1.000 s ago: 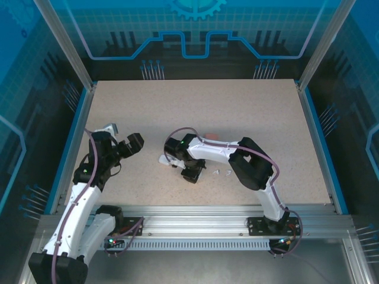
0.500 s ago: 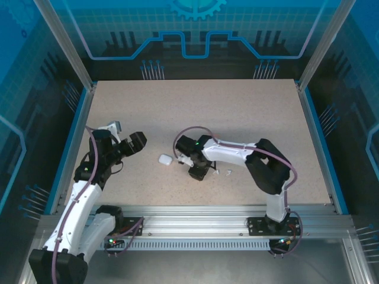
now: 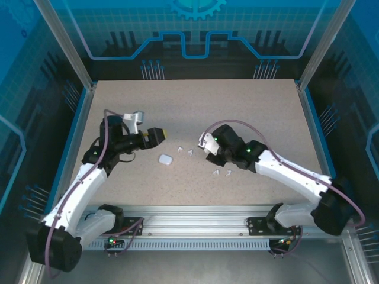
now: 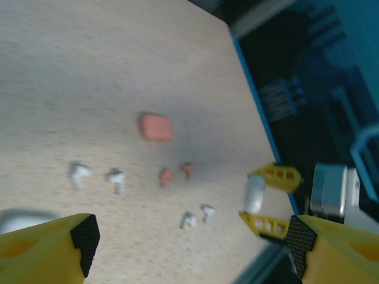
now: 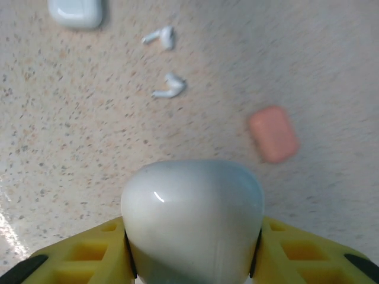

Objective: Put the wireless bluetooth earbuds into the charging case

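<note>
Six earbuds [image 4: 115,180] lie loose on the table [image 3: 237,106]. Right claw [image 4: 265,198] is pinching a white case [image 5: 192,219] well above it, and left claw [image 3: 157,136] hangs spread and empty. I'd get that case steady and opened first, then grab a white one, not pink.

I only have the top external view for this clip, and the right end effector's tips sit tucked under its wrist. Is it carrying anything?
Observer: Yes. In the right wrist view, the right end effector is closed on a white case.
Operator: Any pink items around?
Observer: The left wrist view shows a salmon-pink case lying on the table.
Operator: Are its earbuds inside it?
Observer: No. Two salmon-pink earbuds lie loose near that case, not touching it.
</note>
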Controlling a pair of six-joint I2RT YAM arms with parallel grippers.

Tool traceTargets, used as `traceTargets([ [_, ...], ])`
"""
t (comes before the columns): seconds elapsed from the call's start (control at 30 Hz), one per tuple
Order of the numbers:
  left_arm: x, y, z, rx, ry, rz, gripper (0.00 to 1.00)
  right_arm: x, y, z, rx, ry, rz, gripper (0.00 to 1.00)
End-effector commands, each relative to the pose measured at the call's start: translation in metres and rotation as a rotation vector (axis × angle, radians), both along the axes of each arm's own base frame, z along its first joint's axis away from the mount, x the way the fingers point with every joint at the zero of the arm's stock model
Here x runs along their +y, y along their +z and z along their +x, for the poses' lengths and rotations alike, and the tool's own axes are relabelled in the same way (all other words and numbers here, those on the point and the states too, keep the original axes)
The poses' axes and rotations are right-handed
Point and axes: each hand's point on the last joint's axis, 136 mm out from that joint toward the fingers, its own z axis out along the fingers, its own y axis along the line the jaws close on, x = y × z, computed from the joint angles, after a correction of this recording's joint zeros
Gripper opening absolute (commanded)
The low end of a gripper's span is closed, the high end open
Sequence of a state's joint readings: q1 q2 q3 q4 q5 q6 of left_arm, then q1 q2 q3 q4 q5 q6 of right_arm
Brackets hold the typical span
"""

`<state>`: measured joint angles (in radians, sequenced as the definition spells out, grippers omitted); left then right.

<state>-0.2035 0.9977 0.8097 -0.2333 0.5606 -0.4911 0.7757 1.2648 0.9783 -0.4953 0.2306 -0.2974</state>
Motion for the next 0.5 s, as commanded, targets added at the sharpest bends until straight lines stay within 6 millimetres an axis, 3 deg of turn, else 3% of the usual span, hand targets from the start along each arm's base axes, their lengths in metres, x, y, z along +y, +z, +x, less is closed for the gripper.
traceTargets([
  [0.0,-0.042,0.029,-0.014,-0.072,-0.208,-0.078,0.86,0.007,0.026,0.003,-0.104,0.078,0.058,0.44],
  [0.2,-0.076,0.035,-0.016,-0.077,-0.314,-0.132,0.8,0.008,0.046,-0.001,-0.158,0.118,0.093,0.44],
  [0.47,-0.113,0.034,-0.024,-0.071,-0.419,-0.172,0.81,0.015,0.057,-0.004,-0.163,0.142,0.147,0.44],
])
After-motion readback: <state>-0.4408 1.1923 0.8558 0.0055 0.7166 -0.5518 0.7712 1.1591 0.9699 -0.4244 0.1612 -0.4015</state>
